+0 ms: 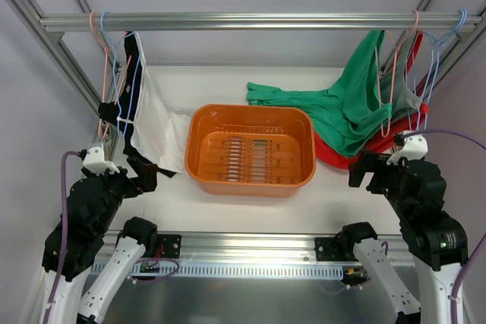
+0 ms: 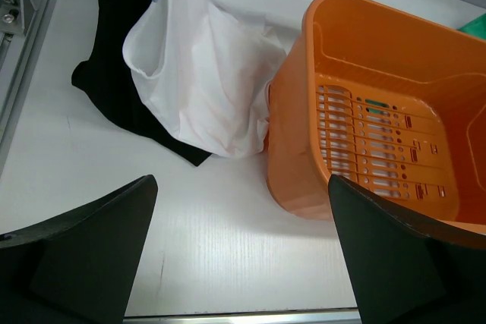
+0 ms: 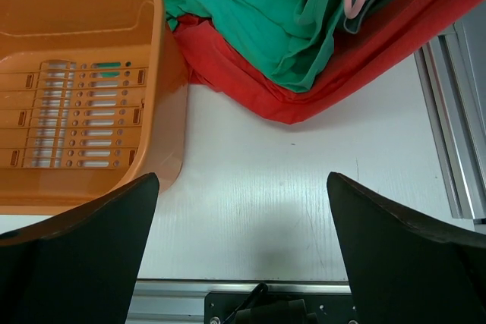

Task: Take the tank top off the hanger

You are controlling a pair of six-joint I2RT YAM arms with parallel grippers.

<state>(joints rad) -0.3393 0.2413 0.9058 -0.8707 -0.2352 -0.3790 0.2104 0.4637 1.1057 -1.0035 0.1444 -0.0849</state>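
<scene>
Hanging from a hanger [image 1: 115, 73] on the rail [image 1: 250, 20] at far left, a white garment is pictured with its hem draped onto the tabletop [image 1: 228, 202], against the left wall of an orange basket [image 1: 250, 107]. The left gripper [image 1: 143, 172] is held well above the table, just in front of the garment, fingers spread wide and nothing between them. The right gripper [image 1: 366, 172] is likewise spread and empty, near a heap of green clothing [image 1: 342, 104] and red clothing [image 1: 342, 155] at the far side. In the left wrist view, the white garment [image 2: 205, 89] is shown as thin, limp cloth falling in loose folds. It is judged light and soft, likely to stretch and to snag on the hanger's arm if pulled from the hem. A hold is best taken on the white cloth close to the hanger, so that it can be slid off sideways. The hanger itself is expected to swing freely once the cloth is tugged.
</scene>
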